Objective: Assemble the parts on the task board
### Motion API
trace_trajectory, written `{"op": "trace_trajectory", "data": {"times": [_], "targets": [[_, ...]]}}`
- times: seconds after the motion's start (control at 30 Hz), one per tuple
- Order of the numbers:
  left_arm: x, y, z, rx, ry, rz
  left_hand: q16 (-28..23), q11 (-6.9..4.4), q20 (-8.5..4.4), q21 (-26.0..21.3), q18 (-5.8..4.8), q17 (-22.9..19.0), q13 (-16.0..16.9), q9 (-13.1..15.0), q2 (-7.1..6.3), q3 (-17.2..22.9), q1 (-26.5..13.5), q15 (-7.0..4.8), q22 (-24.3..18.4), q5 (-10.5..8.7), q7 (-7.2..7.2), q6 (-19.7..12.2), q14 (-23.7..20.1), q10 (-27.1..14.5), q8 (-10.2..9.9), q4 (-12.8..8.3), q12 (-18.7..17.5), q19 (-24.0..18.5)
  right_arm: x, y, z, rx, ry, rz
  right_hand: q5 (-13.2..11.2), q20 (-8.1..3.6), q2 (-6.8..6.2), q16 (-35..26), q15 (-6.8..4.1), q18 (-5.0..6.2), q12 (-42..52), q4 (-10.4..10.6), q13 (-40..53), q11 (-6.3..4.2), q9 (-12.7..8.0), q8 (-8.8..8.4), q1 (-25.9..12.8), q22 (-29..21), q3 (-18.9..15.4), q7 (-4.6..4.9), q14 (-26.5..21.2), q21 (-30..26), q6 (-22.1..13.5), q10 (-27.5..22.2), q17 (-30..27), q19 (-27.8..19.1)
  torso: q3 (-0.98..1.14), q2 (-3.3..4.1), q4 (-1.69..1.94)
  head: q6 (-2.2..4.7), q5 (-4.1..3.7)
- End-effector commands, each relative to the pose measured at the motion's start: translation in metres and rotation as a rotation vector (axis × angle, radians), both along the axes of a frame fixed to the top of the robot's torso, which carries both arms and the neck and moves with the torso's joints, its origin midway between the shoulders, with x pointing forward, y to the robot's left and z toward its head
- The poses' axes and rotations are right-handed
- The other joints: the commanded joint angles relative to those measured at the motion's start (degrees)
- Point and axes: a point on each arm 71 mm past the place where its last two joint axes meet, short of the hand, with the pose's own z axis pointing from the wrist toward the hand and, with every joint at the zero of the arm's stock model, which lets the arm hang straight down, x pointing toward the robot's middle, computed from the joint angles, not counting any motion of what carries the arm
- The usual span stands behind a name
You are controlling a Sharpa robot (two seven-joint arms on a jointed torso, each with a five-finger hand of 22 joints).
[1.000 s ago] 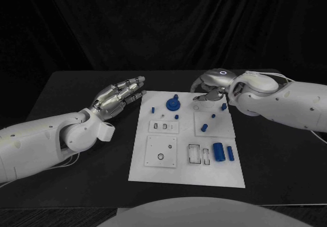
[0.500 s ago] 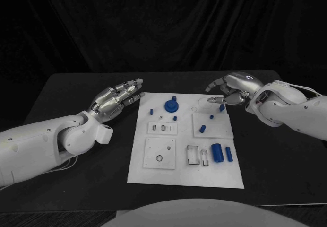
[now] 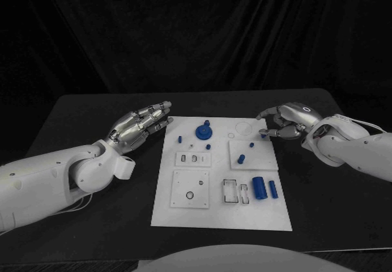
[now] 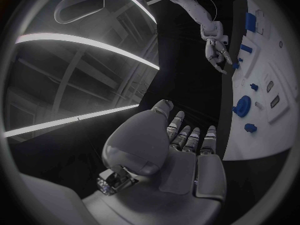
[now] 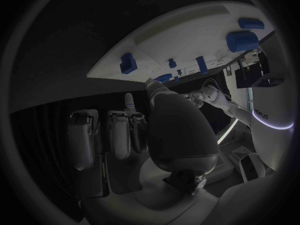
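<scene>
From where I stand, the white task board [image 3: 222, 218] lies in the middle of the black surface [image 3: 90, 226], and I will place everything by it. Nearest the robot on the board sit a square plate with a small ring hole [image 3: 191, 188] and, to its right, two blue cylinders [image 3: 264, 188] lying side by side next to empty rectangular slots. Further up the board a blue peg [image 3: 242, 158] rests on a raised square, and beyond that a round blue knob [image 3: 203, 132] stands near the far edge. The left hand [image 3: 140, 124] hovers just off the board's far left corner, fingers straight and close together, holding nothing. The right hand [image 3: 286, 122] is at the board's far right corner, its thumb and forefinger apart near a small blue part [image 3: 264, 134] at the board's edge; I judge that it does not hold the piece yet. If so, the step in hand looks like reaching for that part to grasp it. To do it well, the right hand should take a firm pinch, line the part up squarely over its socket before lowering, and press straight down rather than at a slant, with the left hand ready to steady the board's edge.
</scene>
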Motion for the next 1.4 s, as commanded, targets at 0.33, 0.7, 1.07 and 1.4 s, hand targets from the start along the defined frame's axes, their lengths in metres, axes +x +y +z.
{"op": "trace_trajectory", "data": {"times": [0.33,0.7,1.07,1.4], "targets": [[-0.001,0.0,0.0,-0.017,-0.002,-0.01,-0.21,0.57,0.44,0.2,1.16,-0.05,0.07,-0.02,0.26,0.37,0.14,0.4,0.08,0.14,1.29,-0.37,-0.13,-0.02,0.13,-0.09,0.28,-0.12,-0.002,-0.012,-0.01,0.003,0.02,-0.029,-1.52,0.7,-0.84,0.08,0.72,-0.45,0.15,0.36,15.07,0.82,0.55,1.73,-0.05,15.05,-0.62,0.46,5.32,0.15,-2.97,6.08,11.61,5.96,-0.1,0.07,0.22,0.21,-0.58],[-0.001,0.002,0.0,-0.015,-0.001,-0.006,-0.21,0.57,0.44,0.2,1.16,-0.05,0.07,-0.02,0.26,0.37,0.14,0.4,0.08,0.14,1.29,-0.37,-0.13,-0.02,0.13,-0.09,0.28,-0.12,-0.007,-0.017,-0.019,-0.004,0.031,-0.018,-11.17,0.95,-3.35,0.08,0.85,-0.45,0.15,0.62,15.07,0.95,2.03,6.63,-5.2,15.05,-2.93,0.48,5.28,0.15,-6.23,6.08,11.45,5.96,-0.13,0.06,0.17,0.12,-0.63],[-0.001,0.003,-0.001,-0.014,0.001,-0.007,-0.21,0.57,0.45,0.2,1.16,-0.05,0.07,-0.02,0.26,0.38,0.14,0.4,0.08,0.13,1.29,-0.37,-0.13,-0.02,0.13,-0.09,0.27,-0.12,-0.006,-0.021,-0.024,-0.016,0.051,-0.018,-10.98,0.85,-2.71,0.08,0.8,-0.45,0.15,0.6,15.07,0.85,2.73,9.39,-4.9,15.05,-8.25,0.4,5.25,0.15,-7.99,6.08,11.38,5.96,-0.14,0.03,0.09,-0.16,-0.74],[-0.001,0.003,-0.001,-0.013,0.003,-0.008,-0.21,0.59,0.49,0.22,1.17,-0.05,0.07,-0.02,0.24,0.54,0.12,0.43,0.09,0.09,1.3,-0.43,-0.13,-0.04,0.12,-0.14,0.27,-0.1,-0.006,-0.022,-0.028,-0.023,0.074,-0.023,2.22,0.97,-0.15,0.06,0.85,-0.45,0.15,0.44,15.07,0.93,3.05,13.61,-0.46,15.05,-6.14,0.45,5.22,0.15,-9.38,6.08,11.22,5.96,-0.09,0.05,0.17,-0.37,-0.87]]}}
